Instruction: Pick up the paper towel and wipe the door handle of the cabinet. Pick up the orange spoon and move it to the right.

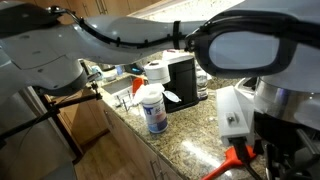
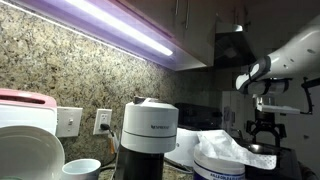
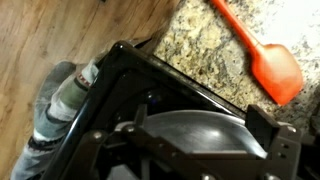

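Note:
The orange spoon [image 3: 262, 52] lies flat on the granite counter [image 3: 205, 50] in the wrist view, its handle toward the counter's edge. Part of it also shows in an exterior view [image 1: 232, 160], just beside my gripper [image 1: 268, 152]. My gripper [image 3: 196, 128] hangs over a metal pan, its fingers spread wide and holding nothing. A grey curved surface shows between them. It also shows far off in an exterior view [image 2: 262, 126]. The white head of the black machine shows at the back. I can make out cabinet door handles.
A white cylinder with a blue label [image 1: 152, 110] stands mid-counter. A black coffee machine [image 1: 182, 80] stands behind it and also shows close up [image 2: 148, 135]. Wooden cabinet fronts [image 1: 95, 130] run below the counter. Crumpled white material [image 2: 225, 150] lies near the machine.

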Controlling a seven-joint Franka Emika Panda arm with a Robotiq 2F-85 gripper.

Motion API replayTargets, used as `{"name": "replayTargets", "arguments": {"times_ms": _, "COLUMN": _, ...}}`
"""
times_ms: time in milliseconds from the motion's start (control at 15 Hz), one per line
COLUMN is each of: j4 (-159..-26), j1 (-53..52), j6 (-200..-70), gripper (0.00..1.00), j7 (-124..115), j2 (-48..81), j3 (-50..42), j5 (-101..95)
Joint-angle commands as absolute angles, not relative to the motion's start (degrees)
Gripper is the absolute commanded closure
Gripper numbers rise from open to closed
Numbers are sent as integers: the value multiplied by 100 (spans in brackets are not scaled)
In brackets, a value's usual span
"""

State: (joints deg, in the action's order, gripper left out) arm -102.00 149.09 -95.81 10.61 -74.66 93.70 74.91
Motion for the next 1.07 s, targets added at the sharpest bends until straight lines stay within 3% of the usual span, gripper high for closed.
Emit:
{"name": "replayTargets", "arguments": {"times_ms": 0, "j4": -10053, "j1": 14843, "j6": -10185, "gripper": 0, "j7": 1524, "j2": -7616, "j3": 9314, "j5": 7082}}
{"name": "replayTargets", "arguments": {"times_ms": 533, "j4": -10675, "j1": 13782, "j6": -11670, "gripper": 0, "j7": 2602, "j2": -7401, "j3": 9441, "j5": 6714}}
{"name": "replayTargets", "arguments": {"times_ms": 1000, "j4": -11504, "j1": 12111, "j6": -12688, "gripper": 0, "j7": 2579, "j2": -7348, "j3": 9504, "j5": 6331}}
